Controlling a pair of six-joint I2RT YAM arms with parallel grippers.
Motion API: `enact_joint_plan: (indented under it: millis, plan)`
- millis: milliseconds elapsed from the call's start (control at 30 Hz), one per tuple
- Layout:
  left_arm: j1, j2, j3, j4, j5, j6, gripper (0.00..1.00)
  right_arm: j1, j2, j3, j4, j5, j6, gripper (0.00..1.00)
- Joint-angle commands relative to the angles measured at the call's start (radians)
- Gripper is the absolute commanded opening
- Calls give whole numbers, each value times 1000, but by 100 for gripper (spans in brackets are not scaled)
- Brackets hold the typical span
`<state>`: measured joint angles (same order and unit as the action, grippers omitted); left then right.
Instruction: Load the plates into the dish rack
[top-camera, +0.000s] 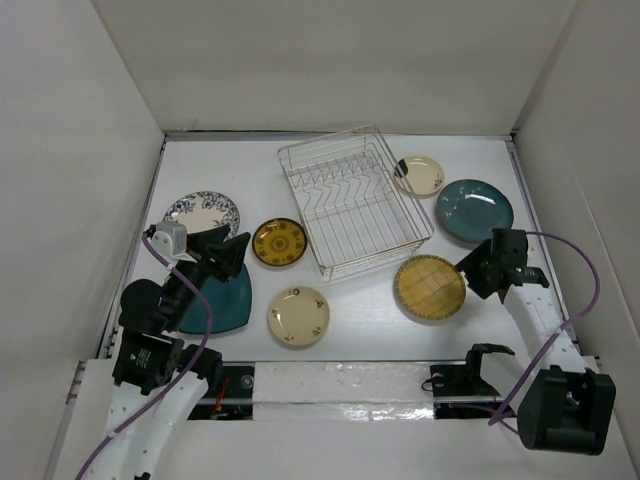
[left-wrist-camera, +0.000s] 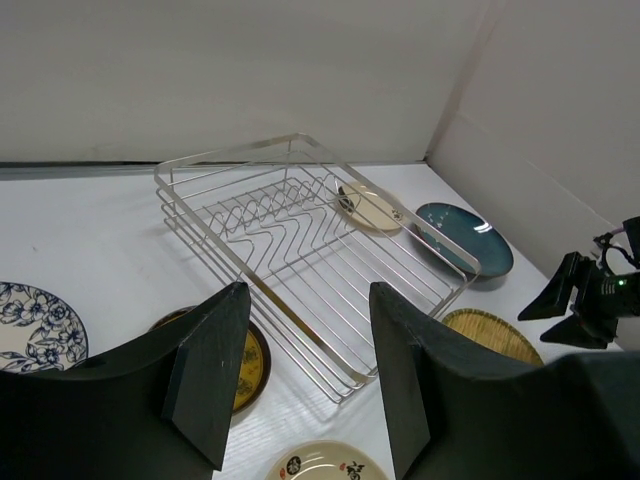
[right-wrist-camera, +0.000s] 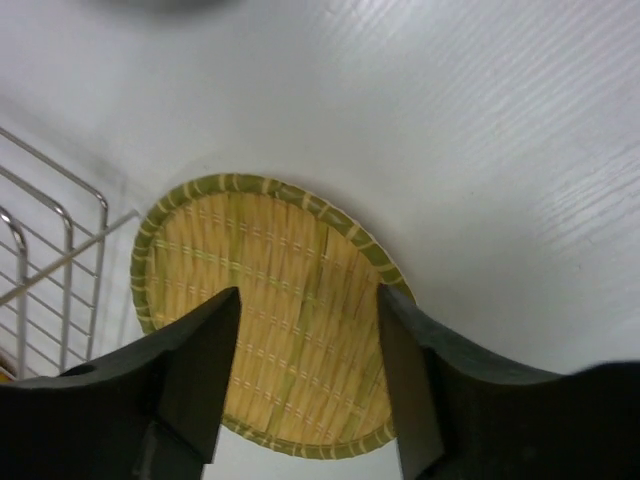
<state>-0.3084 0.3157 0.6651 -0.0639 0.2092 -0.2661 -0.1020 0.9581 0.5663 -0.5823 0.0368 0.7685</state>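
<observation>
The silver wire dish rack (top-camera: 355, 205) stands empty mid-table; it also shows in the left wrist view (left-wrist-camera: 300, 250). Around it lie plates: blue-white floral (top-camera: 203, 213), yellow patterned (top-camera: 279, 242), squarish dark teal (top-camera: 222, 300), cream (top-camera: 298, 316), second cream (top-camera: 419, 175), round teal (top-camera: 474, 209), tan grid-patterned (top-camera: 430, 287). My left gripper (top-camera: 232, 252) is open and empty above the dark teal plate. My right gripper (top-camera: 477, 272) is open and empty, hovering over the tan plate (right-wrist-camera: 270, 310) at its right edge.
White walls enclose the table on three sides. In the left wrist view the yellow plate (left-wrist-camera: 250, 365), floral plate (left-wrist-camera: 35, 325), cream plate (left-wrist-camera: 370, 208), round teal plate (left-wrist-camera: 463, 235) and the right arm (left-wrist-camera: 590, 295) show.
</observation>
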Motion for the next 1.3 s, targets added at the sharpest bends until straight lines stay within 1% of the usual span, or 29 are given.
enact_joint_plan:
  millis: [0, 33, 67, 100, 133, 167, 200, 233, 267, 400, 500, 533, 633, 700, 733, 767, 833, 900, 933, 1000, 1033, 1100, 1167, 1267]
  plan:
    - [-8, -4, 5, 49, -2, 8, 48, -8, -7, 60, 15, 19, -37, 59]
    - [-8, -3, 5, 47, -2, 8, 48, 2, -9, 58, 44, -18, -53, 52]
    - [-8, -3, 4, 46, -2, 8, 48, 19, 5, 63, 44, -28, -54, 47]
    - [-8, -6, 5, 45, -7, 8, 48, 63, 22, 66, 44, -40, -57, 41]
    - [-8, -9, 5, 44, -10, 8, 48, 90, 46, 69, 56, -93, -66, 35]
    - [-8, -10, 5, 44, -10, 8, 48, 117, 72, 75, 61, -113, -72, 33]
    - [-8, -12, 7, 44, -13, 8, 48, 178, 141, 79, 62, -129, -71, 31]
    - [-8, -10, 5, 45, -13, 8, 48, 208, 175, 83, 82, -152, -64, 29]
    - [-8, -9, 5, 44, -13, 8, 48, 247, 239, 90, 88, -143, -55, 28]
    - [-8, -13, 5, 39, -17, 8, 48, 237, 292, 75, 147, -100, 15, 26]
    - [-8, -15, 5, 38, -19, 8, 48, 176, 263, 57, 154, -10, 52, 27]
    - [-8, -15, 5, 39, -19, 8, 48, 162, 249, 55, 151, 33, 51, 27]
    - [-8, -18, 7, 41, -21, 8, 48, 82, 246, 50, 176, 84, 26, 30]
    - [-8, -23, 7, 41, -21, 10, 49, 14, 264, 35, 247, 45, -1, 31]
    - [-8, -24, 7, 41, -22, 11, 49, -1, 281, 35, 318, -27, -27, 34]
    - [-8, -23, 7, 41, -22, 11, 49, -1, 327, 47, 334, -31, -31, 35]
    - [-8, -24, 7, 42, -24, 10, 49, -1, 366, 75, 360, -29, -40, 34]
    - [-8, -27, 5, 39, -27, 10, 49, -1, 386, 119, 346, -31, -44, 33]
    - [-8, -27, 5, 38, -27, 8, 49, 10, 375, 127, 335, -31, -43, 30]
    - [-8, -30, 5, 35, -34, 8, 49, 41, 316, 126, 316, -15, -47, 30]
    - [-8, -30, 5, 35, -36, 8, 49, 71, 294, 126, 276, 4, -54, 30]
    - [-8, -27, 5, 38, -33, 8, 49, 105, 249, 97, 248, 20, -60, 30]
    - [-8, -23, 5, 42, -30, 8, 49, 154, 194, 58, 230, -6, -39, 30]
    - [-8, -18, 5, 42, -28, 8, 49, 209, 174, -15, 208, -52, 8, 30]
